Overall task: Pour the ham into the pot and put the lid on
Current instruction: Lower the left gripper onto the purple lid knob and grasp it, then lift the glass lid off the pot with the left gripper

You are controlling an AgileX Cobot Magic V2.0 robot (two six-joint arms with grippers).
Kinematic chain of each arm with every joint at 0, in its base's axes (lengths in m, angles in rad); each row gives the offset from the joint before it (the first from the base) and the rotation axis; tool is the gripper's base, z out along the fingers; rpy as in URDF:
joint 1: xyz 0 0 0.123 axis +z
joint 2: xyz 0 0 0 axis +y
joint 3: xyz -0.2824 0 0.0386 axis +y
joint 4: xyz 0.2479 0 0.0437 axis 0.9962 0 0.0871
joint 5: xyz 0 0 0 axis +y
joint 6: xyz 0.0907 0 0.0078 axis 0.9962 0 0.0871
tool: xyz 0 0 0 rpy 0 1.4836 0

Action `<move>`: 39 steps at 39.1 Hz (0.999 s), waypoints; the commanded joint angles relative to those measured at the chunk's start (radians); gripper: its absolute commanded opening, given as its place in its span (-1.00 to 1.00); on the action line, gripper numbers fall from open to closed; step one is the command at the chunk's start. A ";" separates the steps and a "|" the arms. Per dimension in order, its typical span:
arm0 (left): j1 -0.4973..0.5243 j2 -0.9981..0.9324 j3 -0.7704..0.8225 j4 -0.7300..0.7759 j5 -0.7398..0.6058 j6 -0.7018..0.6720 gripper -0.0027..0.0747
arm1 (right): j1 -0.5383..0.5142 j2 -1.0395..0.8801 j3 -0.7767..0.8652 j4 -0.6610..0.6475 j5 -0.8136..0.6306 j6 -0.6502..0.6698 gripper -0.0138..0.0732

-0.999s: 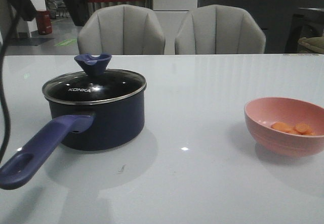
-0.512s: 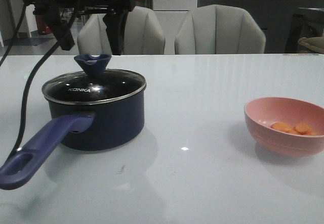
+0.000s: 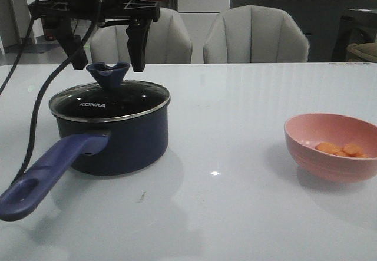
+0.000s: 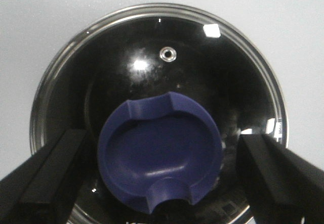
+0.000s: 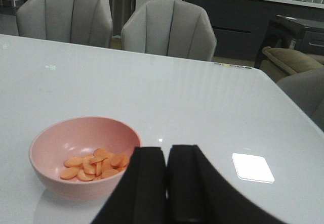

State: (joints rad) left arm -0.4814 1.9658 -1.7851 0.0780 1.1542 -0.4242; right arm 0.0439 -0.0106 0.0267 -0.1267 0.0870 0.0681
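The dark navy pot (image 3: 121, 140) stands at the table's left, its long purple-blue handle (image 3: 47, 175) pointing toward the near left. The glass lid (image 3: 141, 96) sits on it, with the knob (image 3: 108, 73) on top; the lid also fills the left wrist view (image 4: 152, 47). My left gripper (image 3: 108, 55) is open just above the knob (image 4: 161, 153), one finger on each side, not touching it. Ham slices (image 3: 341, 149) lie in a pink bowl (image 3: 330, 161) at the right, also in the right wrist view (image 5: 96, 164). My right gripper (image 5: 167, 155) is shut and empty beside the bowl (image 5: 61, 176).
Two grey chairs (image 3: 141, 36) (image 3: 256, 34) stand behind the table's far edge. The left arm's black cable (image 3: 41, 105) hangs down past the pot's left side. A bare stretch of white table (image 3: 230, 125) lies between pot and bowl.
My left gripper has come into the front view from above and lowered until its open fingers straddle the lid knob. Pot, lid and bowl have not moved.
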 commanded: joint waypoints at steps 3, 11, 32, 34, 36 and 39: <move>0.025 -0.038 -0.030 -0.047 -0.021 -0.017 0.64 | -0.007 -0.020 -0.005 -0.013 -0.076 0.001 -0.35; 0.025 -0.028 -0.030 -0.046 -0.040 -0.016 0.64 | -0.007 -0.020 -0.005 -0.013 -0.076 0.001 -0.35; 0.025 -0.017 -0.032 -0.051 -0.036 -0.006 0.08 | -0.007 -0.020 -0.005 -0.013 -0.076 0.001 -0.35; 0.025 -0.017 -0.032 -0.051 -0.036 -0.006 0.05 | -0.007 -0.020 -0.005 -0.013 -0.076 0.001 -0.35; 0.025 -0.017 -0.032 -0.051 -0.036 -0.006 0.03 | -0.007 -0.020 -0.005 -0.013 -0.076 0.001 -0.35; 0.025 -0.017 -0.032 -0.051 -0.036 -0.006 0.03 | -0.007 -0.020 -0.005 -0.013 -0.076 0.001 -0.35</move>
State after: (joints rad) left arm -0.4584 2.0030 -1.7851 0.0266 1.1403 -0.4283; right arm 0.0439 -0.0106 0.0267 -0.1267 0.0870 0.0681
